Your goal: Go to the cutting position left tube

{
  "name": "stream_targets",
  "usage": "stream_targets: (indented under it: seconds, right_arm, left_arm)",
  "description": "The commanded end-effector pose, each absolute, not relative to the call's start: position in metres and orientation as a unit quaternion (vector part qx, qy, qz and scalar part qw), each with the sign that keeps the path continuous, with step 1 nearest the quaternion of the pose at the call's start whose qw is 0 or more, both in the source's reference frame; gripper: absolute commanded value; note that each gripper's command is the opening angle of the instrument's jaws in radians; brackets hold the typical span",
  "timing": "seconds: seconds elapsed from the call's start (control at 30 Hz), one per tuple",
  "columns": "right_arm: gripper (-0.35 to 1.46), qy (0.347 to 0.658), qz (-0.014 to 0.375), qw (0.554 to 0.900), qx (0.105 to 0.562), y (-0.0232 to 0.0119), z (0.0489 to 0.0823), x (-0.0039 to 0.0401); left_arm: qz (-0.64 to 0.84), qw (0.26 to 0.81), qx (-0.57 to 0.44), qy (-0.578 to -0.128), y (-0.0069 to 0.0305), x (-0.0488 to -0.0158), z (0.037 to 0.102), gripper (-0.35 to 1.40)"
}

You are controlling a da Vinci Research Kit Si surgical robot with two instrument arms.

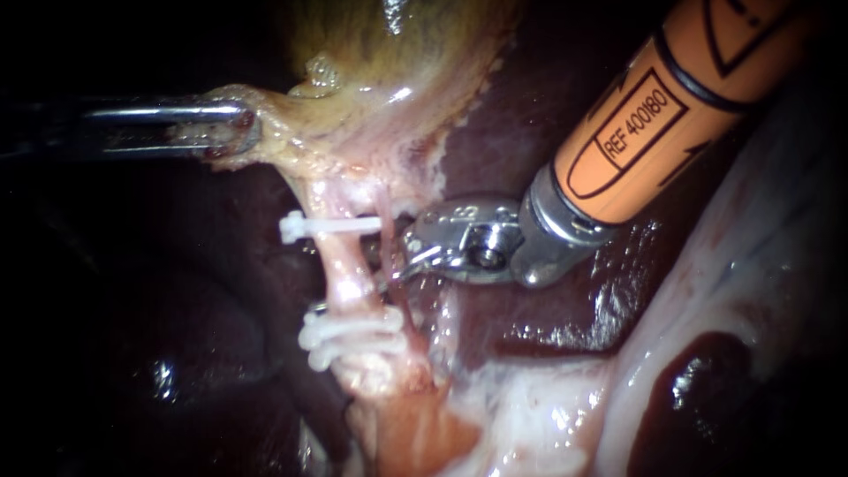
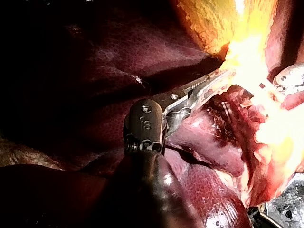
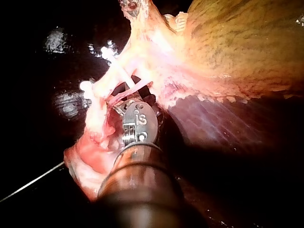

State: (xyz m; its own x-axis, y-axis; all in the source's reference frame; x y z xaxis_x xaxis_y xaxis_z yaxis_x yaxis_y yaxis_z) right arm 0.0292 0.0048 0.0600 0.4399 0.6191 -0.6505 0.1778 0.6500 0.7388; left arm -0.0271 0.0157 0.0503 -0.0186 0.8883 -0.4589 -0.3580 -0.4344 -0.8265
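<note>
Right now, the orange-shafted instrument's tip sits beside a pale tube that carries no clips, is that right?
Not quite. The tube carries white clips: an upper clip and lower clips, with the tip of the right instrument beside it, between them. The endoscope view shows this.

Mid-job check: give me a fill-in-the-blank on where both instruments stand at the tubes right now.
1. The left instrument grips the edge of the ____.
2. The right instrument has an ____ shaft.
3. Its tip sits beside the left tube, ____ the upper clip and the lower clips.
Missing words: gallbladder; orange; between.
</note>
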Motion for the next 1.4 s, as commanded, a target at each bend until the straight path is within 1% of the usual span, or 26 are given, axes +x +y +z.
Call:
stream_targets:
  seconds: [0.03,0.13,0.2,0.27,0.3,0.4,0.5,0.6,0.67,0.8,0.9,1.03,1.27,1.37,1.4]
  right_arm:
    - [0.79,0.509,0.147,0.753,0.392,0.0048,0.0601,0.0292]
    - [0.78,0.509,0.147,0.753,0.39,0.0048,0.0603,0.0289]
    - [0.84,0.504,0.147,0.757,0.388,0.0048,0.0607,0.0286]
    - [0.94,0.497,0.148,0.765,0.382,0.0048,0.0612,0.0284]
    - [1.04,0.49,0.15,0.772,0.376,0.0047,0.0616,0.0282]
    - [1.2,0.478,0.152,0.785,0.363,0.0046,0.0629,0.0276]
    - [1.28,0.471,0.157,0.793,0.352,0.0049,0.0636,0.0265]
    - [1.28,0.467,0.16,0.797,0.347,0.0053,0.0638,0.0251]
    - [1.25,0.461,0.162,0.8,0.349,0.0056,0.0639,0.0239]
    - [1.26,0.455,0.166,0.806,0.341,0.0062,0.0638,0.0217]
    - [1.26,0.457,0.167,0.806,0.337,0.0069,0.0633,0.0204]
    - [1.31,0.457,0.173,0.805,0.336,0.0077,0.0619,0.0191]
    - [1.33,0.477,0.18,0.789,0.344,0.0078,0.0586,0.0184]
    - [1.35,0.485,0.173,0.778,0.36,0.0075,0.0573,0.019]
    - [1.35,0.486,0.165,0.773,0.371,0.0072,0.0569,0.0193]
  left_arm:
    - [0.667,0.467,-0.522,-0.254,0.0157,-0.0271,0.0503,-0.35]
    - [0.667,0.467,-0.522,-0.254,0.0157,-0.0271,0.0503,-0.35]
    - [0.667,0.467,-0.522,-0.254,0.0157,-0.0271,0.0503,-0.35]
    - [0.667,0.467,-0.522,-0.254,0.0157,-0.0271,0.0503,-0.35]
    - [0.667,0.467,-0.522,-0.254,0.0157,-0.0271,0.0503,-0.35]
    - [0.667,0.467,-0.522,-0.254,0.0157,-0.0271,0.0503,-0.35]
    - [0.667,0.467,-0.522,-0.254,0.0157,-0.0271,0.0503,-0.35]
    - [0.667,0.466,-0.522,-0.255,0.0157,-0.0271,0.0503,-0.35]
    - [0.667,0.466,-0.522,-0.255,0.0157,-0.0271,0.0503,-0.35]
    - [0.667,0.466,-0.522,-0.255,0.0157,-0.0271,0.0503,-0.35]
    - [0.667,0.466,-0.522,-0.255,0.0157,-0.027,0.0503,-0.35]
    - [0.667,0.466,-0.522,-0.255,0.0157,-0.027,0.0503,-0.35]
    - [0.667,0.466,-0.522,-0.255,0.0157,-0.027,0.0503,-0.35]
    - [0.667,0.466,-0.522,-0.255,0.0157,-0.027,0.0503,-0.35]
    - [0.667,0.466,-0.522,-0.255,0.0157,-0.027,0.0503,-0.35]
